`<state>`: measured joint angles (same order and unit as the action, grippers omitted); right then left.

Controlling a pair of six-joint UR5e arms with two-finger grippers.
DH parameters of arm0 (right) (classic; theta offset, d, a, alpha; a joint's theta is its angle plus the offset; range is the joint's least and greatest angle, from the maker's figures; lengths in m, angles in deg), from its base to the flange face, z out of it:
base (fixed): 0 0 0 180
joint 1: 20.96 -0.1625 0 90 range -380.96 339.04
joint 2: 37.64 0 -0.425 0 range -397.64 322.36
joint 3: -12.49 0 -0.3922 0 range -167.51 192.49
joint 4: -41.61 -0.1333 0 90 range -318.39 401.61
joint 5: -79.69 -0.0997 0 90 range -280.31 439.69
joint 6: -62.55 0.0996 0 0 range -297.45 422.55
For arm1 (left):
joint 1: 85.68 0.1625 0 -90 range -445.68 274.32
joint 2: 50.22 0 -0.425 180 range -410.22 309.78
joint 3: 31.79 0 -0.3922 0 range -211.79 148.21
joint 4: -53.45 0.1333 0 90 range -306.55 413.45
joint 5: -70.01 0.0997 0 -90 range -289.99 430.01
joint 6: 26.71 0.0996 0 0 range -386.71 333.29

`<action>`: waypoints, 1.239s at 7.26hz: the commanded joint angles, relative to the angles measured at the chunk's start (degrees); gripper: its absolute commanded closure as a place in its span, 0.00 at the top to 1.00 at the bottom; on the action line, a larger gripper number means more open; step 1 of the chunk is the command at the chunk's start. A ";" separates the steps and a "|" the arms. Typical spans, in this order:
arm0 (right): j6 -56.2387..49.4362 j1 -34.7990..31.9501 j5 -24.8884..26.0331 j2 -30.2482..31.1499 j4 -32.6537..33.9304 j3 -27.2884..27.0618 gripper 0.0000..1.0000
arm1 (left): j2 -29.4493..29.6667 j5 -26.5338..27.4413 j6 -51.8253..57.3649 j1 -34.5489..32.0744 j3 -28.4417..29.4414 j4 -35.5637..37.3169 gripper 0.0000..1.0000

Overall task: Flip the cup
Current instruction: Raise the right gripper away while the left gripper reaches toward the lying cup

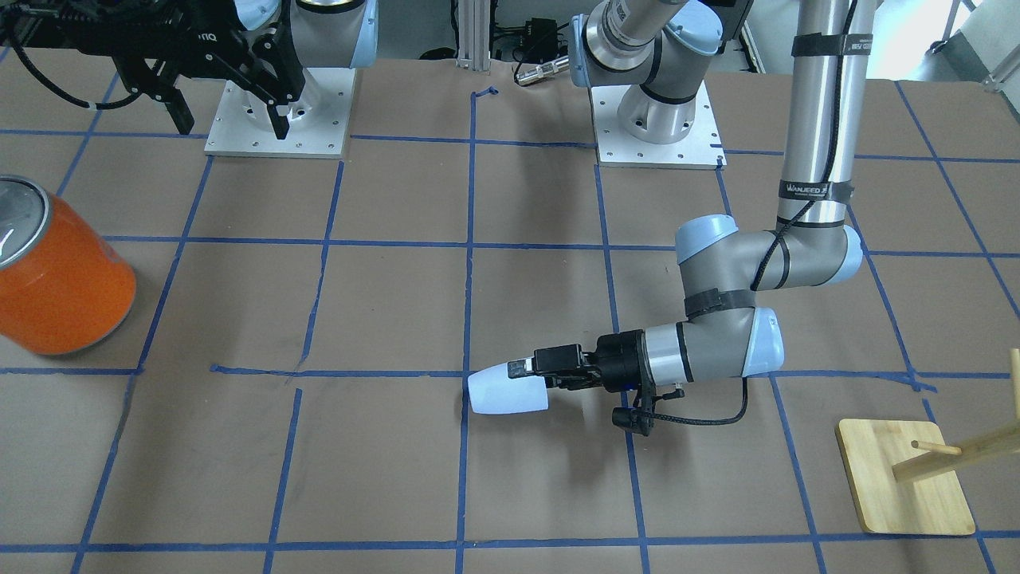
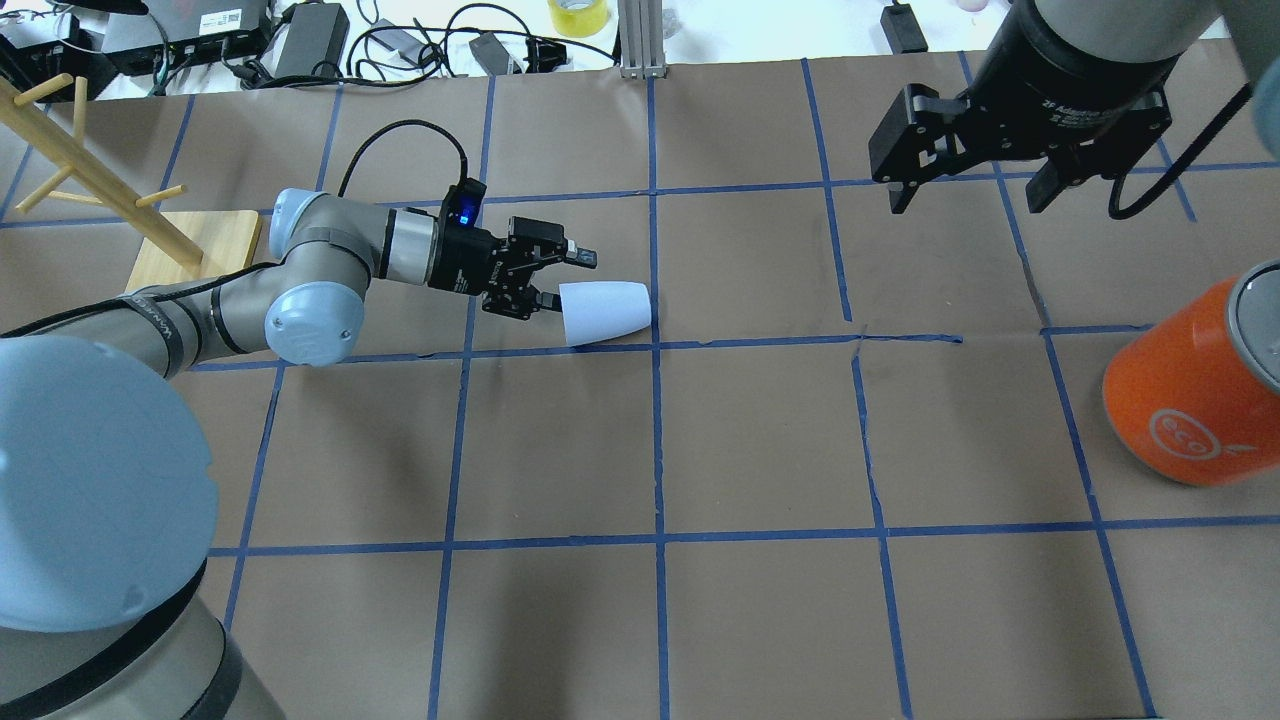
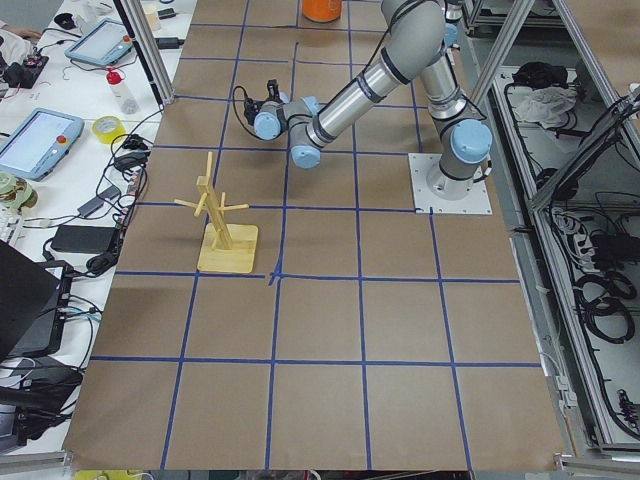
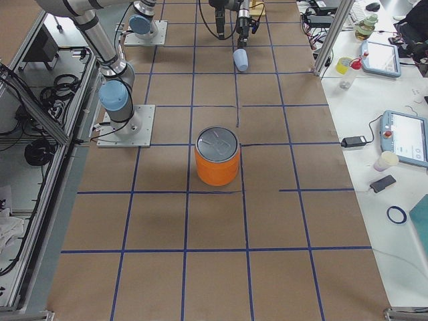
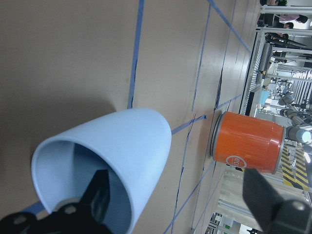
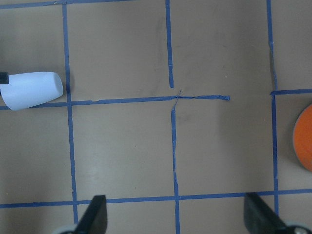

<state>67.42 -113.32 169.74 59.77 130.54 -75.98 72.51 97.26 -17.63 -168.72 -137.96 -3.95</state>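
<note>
Orange can, silver top (image 4: 217, 165), upright on brown paper-covered table (image 2: 760, 600). Blue tape grid (image 2: 657, 450) across paper. Wooden peg stand (image 3: 220, 225) on square base near table's end. Beyond far edge: power bricks (image 2: 310, 40), cables, yellow tape roll (image 2: 578, 14). Teach pendant (image 3: 38, 143) on side bench.

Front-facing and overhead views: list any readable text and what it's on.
"WANJEED": strap on the left arm.
"eco": logo on the orange can.
Right gripper housing print: too blurred to read.
Cup: no text.
</note>
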 commanded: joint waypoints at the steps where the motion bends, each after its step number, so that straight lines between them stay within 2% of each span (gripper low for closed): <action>1: -0.04 0.26 -0.14 -0.46 1.50 0.58 1.00 | 0.50 -0.09 -2.03 -0.53 0.17 0.00 0.82; 2: 0.13 0.26 -0.23 -1.77 2.20 1.62 1.00 | 0.50 0.60 -2.57 -1.49 0.26 0.96 0.65; 3: 0.13 0.26 -0.15 -3.44 2.21 3.64 1.00 | 0.50 0.70 -3.36 -1.68 0.44 1.92 0.53; 4: 0.22 0.17 -0.14 -3.71 2.12 3.74 1.00 | 0.32 0.78 -3.71 -1.68 1.13 2.37 0.36; 5: 0.22 0.17 -0.14 -3.72 2.12 3.31 1.00 | 0.41 0.78 -3.80 -1.68 1.31 2.72 0.12; 6: 0.13 0.17 -0.06 -3.63 2.04 3.04 1.00 | 0.32 0.87 -3.89 -1.68 1.32 2.73 0.04; 7: -0.22 0.17 0.03 -3.54 2.04 2.87 1.00 | 0.41 0.96 -3.81 -1.68 1.40 2.73 0.00; 8: -0.22 0.17 -0.06 -3.54 2.04 2.78 1.00 | -0.03 0.96 -4.07 -1.68 1.40 2.73 0.00; 9: -0.22 0.08 -0.06 -3.28 2.04 2.78 1.00 | -1.51 0.87 -9.64 -1.68 2.80 2.81 0.00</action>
<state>67.25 -113.18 169.70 56.29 132.58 -73.14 72.27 98.19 -22.95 -170.40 -136.24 -1.21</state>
